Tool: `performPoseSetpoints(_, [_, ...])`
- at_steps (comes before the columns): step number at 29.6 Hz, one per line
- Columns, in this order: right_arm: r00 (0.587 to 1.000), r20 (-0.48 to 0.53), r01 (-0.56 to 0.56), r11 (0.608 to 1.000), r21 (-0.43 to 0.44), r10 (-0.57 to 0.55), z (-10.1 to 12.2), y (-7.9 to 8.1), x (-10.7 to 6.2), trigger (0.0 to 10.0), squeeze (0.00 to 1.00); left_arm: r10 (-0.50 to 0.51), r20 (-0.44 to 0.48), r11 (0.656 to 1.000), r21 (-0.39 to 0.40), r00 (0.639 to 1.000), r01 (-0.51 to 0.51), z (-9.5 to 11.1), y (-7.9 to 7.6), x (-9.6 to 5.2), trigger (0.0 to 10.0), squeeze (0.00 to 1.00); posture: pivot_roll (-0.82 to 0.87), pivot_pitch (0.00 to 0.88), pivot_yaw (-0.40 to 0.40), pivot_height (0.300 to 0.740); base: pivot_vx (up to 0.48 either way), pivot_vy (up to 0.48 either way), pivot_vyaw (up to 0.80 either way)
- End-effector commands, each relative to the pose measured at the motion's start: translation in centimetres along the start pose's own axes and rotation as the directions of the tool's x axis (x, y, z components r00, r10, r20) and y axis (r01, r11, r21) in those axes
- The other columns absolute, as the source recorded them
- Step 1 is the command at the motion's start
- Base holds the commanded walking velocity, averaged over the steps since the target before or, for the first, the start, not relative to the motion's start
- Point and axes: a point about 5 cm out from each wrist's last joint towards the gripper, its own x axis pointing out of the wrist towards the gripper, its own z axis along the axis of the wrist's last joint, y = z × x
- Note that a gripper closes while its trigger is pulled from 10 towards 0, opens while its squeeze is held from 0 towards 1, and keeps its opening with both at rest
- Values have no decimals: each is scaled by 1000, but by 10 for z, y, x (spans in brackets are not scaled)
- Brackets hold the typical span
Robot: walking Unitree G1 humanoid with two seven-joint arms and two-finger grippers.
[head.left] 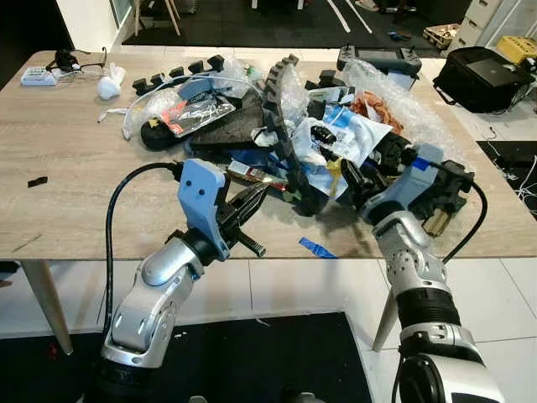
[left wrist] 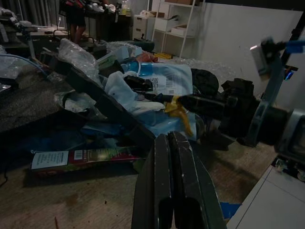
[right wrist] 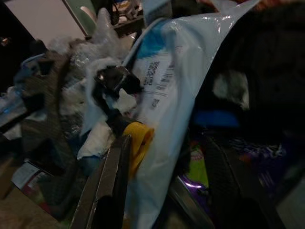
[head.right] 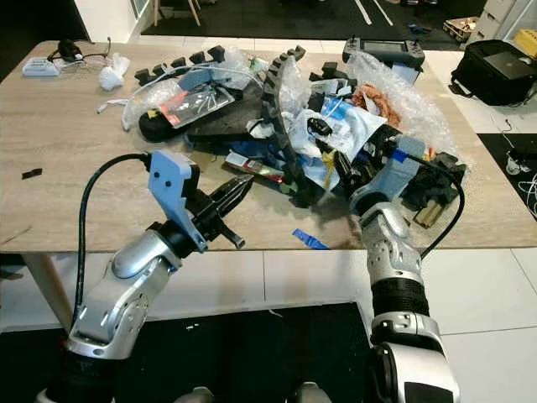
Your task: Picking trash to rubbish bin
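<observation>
A heap of trash [head.left: 294, 126] lies on the wooden table [head.left: 75, 185]: plastic wrap, a black toothed chain [head.left: 277, 109], and a white and blue plastic mailer bag [head.left: 352, 134]. My right gripper [right wrist: 167, 143] is pushed into the heap's near right side. It is open, with the mailer bag [right wrist: 181, 71] and a yellow scrap [right wrist: 138, 140] between its fingers. My left gripper [head.left: 256, 195] is shut and empty. It hovers above the table's front edge, pointing at a small flat carton [left wrist: 81, 157] at the foot of the heap.
A blue scrap [head.left: 316, 248] lies at the table's front edge. Bubble wrap [head.left: 403, 105] covers the heap's right side. A crumpled tissue [head.left: 109, 84] and a white device [head.left: 38, 75] sit far left. A black bag [head.left: 482, 75] is on the floor at right.
</observation>
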Motion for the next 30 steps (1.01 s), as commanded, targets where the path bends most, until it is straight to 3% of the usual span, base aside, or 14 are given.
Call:
performPoseSetpoints(1, [999, -6, 32, 999, -1, -32, -1, -7, -2, 10000, 0, -12, 3, 1000, 0, 1000, 12, 1, -4, 2, 10000, 0, 5, 214, -29, 740, 0, 0, 0])
performPoseSetpoints(5, [999, -5, 33, 999, 5, -33, -2, -7, -1, 9961, 0, -10, 3, 1000, 0, 1000, 10, 1, -4, 2, 10000, 0, 5, 214, -29, 740, 0, 0, 0])
performPoseSetpoints(8, [1000, -2, 30, 1000, 8, -30, -2, -7, -1, 8118, 0, -7, 1, 1000, 2, 1000, 7, 1, -3, 1, 10000, 0, 8, 213, -28, 740, 0, 0, 0])
performPoseSetpoints(10, [1000, 0, 29, 1000, 9, -29, -2, -7, -1, 7765, 0, -6, 1, 1000, 4, 1000, 6, 1, -2, 1, 10000, 0, 8, 213, -27, 740, 0, 0, 0])
performPoseSetpoints(11, [1000, 2, 29, 1000, 11, -29, -2, -7, -1, 5804, 0, -5, 2, 1000, 6, 1000, 5, 1, -2, 1, 10000, 0, 8, 213, -27, 740, 0, 0, 0])
performPoseSetpoints(13, [1000, 4, 28, 1000, 12, -28, -1, -7, 0, 5804, 0, -4, 2, 1000, 7, 1000, 4, 1, -1, 1, 10000, 0, 8, 213, -27, 740, 0, 0, 0])
performPoseSetpoints(14, [1000, 6, 28, 1000, 13, -28, -1, -7, 0, 4431, 0, -2, 3, 1000, 8, 1000, 2, 2, -1, 1, 10000, 0, 10, 209, -26, 740, 0, 0, 0])
performPoseSetpoints(15, [1000, 6, 28, 1000, 13, -28, -1, -7, 0, 4431, 0, -2, 3, 1000, 8, 1000, 2, 2, -1, 1, 10000, 0, 10, 209, -26, 740, 0, 0, 0])
performPoseSetpoints(16, [1000, 9, 27, 1000, 14, -27, -1, -8, 0, 3412, 0, -1, 3, 1000, 10, 1000, 1, 2, -1, 2, 10000, 0, 10, 209, -26, 740, 0, 0, 0])
performPoseSetpoints(17, [1000, 9, 27, 1000, 14, -27, -1, -8, 0, 3412, 0, -1, 3, 1000, 10, 1000, 1, 2, -1, 2, 10000, 0, 10, 209, -26, 740, 0, 0, 0])
performPoseSetpoints(18, [1000, 14, 26, 1000, 15, -26, 0, -8, 0, 2549, 0, 2, 4, 1000, 12, 1000, -2, 2, 0, 2, 10000, 0, 10, 209, -26, 740, 0, 0, 0])
performPoseSetpoints(22, [1000, 17, 25, 1000, 13, -25, 1, -8, 1, 1725, 0, 6, 6, 1000, 13, 1000, -6, 2, 1, 3, 10000, 0, 11, 194, -27, 740, 0, 0, 0])
performPoseSetpoints(30, [999, 24, 24, 1000, 7, -24, 1, -8, 1, 1216, 0, 10, 7, 1000, 14, 1000, -10, 2, 1, 3, 10000, 0, 11, 189, -28, 740, 0, 0, 0])
